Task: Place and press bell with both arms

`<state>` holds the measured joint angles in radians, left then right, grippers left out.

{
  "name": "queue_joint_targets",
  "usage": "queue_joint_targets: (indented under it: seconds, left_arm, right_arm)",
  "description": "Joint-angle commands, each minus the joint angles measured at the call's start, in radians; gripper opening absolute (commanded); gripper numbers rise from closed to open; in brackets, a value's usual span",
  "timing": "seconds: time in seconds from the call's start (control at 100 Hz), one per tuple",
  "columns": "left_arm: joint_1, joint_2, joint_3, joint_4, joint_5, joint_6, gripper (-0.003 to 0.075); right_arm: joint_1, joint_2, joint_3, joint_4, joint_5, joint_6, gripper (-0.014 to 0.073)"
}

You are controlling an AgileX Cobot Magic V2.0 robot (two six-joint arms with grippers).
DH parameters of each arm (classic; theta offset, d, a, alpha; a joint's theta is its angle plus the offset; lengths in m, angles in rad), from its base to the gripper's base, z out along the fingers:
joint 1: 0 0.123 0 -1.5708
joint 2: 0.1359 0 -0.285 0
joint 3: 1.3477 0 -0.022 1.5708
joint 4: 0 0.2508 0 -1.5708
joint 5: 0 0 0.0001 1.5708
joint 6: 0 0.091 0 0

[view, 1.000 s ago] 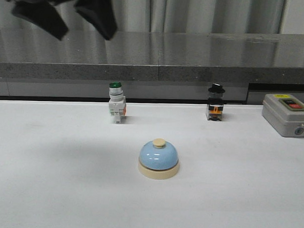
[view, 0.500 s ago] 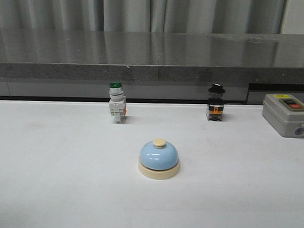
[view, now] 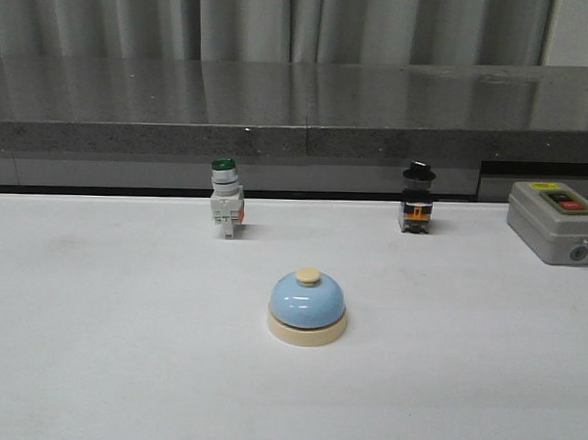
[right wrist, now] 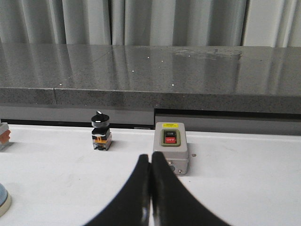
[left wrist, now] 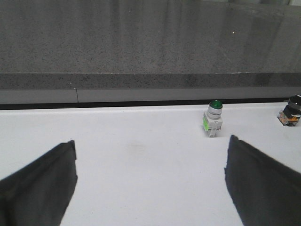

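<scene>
The light-blue bell (view: 307, 305) with cream base and cream knob stands upright on the white table, at the middle of the front view. A sliver of it shows at the edge of the right wrist view (right wrist: 3, 200). Neither arm shows in the front view. My left gripper (left wrist: 150, 181) is wide open and empty above bare table; the bell is out of its view. My right gripper (right wrist: 150, 162) is shut with the fingers pressed together, empty, in front of the grey box.
A green-capped white pushbutton (view: 225, 210) stands behind the bell to the left, and shows in the left wrist view (left wrist: 214, 118). A black-knobbed switch (view: 416, 198) stands back right. A grey box with red and black buttons (view: 555, 221) sits far right. A dark stone ledge (view: 297, 133) runs along the back.
Earlier a black gripper showed at the top left of the front view. It has left that view. The bell has not moved.
</scene>
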<state>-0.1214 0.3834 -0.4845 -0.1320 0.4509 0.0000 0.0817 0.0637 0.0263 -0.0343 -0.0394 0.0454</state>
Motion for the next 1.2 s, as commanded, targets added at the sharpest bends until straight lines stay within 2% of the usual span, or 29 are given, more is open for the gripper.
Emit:
queue_joint_targets:
  seconds: [0.0,0.14,0.32,0.95,1.09,1.19]
  left_arm:
    - [0.003,-0.011,-0.021,-0.014,-0.07,-0.012,0.0498]
    - [0.003,-0.011,-0.021,-0.014,-0.07,-0.012,0.0302]
    - [0.003,-0.011,-0.021,-0.014,-0.07,-0.012,-0.0018]
    - [0.003,-0.011,-0.021,-0.014,-0.07,-0.012,-0.002]
    - [0.003,-0.011,-0.013,-0.004,-0.134,-0.012,-0.002]
    - [0.003,-0.012,0.027,0.022,-0.231,-0.012,-0.002]
  right_arm:
    - [-0.007,0.005,-0.015,-0.002,-0.077,-0.008,-0.006]
    - [-0.007,0.005,-0.015,-0.002,-0.077,-0.008,-0.006]
    - [-0.007,0.005,-0.015,-0.002,-0.077,-0.008,-0.006]
    - [-0.007,0.005,-0.015,-0.002,-0.077,-0.008,-0.006]
    - [-0.007,0.005,-0.015,-0.002,-0.077,-0.008,-0.006]
    - [-0.007,0.005,-0.015,-0.002,-0.077,-0.008,-0.006]
